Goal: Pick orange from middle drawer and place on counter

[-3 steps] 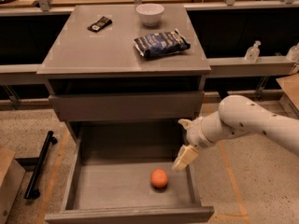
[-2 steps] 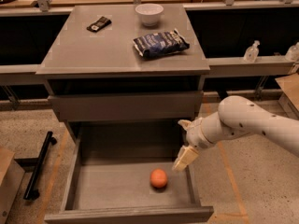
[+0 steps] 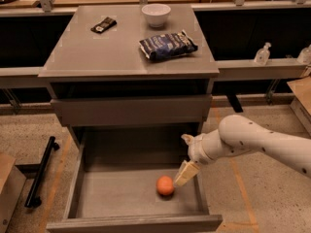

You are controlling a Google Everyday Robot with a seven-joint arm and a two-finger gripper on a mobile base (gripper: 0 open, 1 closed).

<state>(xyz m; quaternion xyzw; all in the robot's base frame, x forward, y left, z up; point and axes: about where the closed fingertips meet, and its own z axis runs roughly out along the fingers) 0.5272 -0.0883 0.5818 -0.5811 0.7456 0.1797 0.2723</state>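
The orange (image 3: 165, 185) lies on the floor of the open middle drawer (image 3: 112, 200), toward its right side. My gripper (image 3: 185, 174) hangs on the white arm (image 3: 252, 142) inside the drawer by its right wall, just right of the orange and slightly above it, close to touching it. The counter (image 3: 112, 52) is the grey top of the cabinet above.
On the counter stand a white bowl (image 3: 156, 14), a dark blue snack bag (image 3: 167, 45) and a small black packet (image 3: 103, 24). A shut drawer front (image 3: 131, 109) sits above the open drawer. A black bar (image 3: 40, 171) lies on the floor at left. Bottles (image 3: 262, 55) stand on the right shelf.
My gripper has shifted slightly down and left toward the orange. The orange has not moved.
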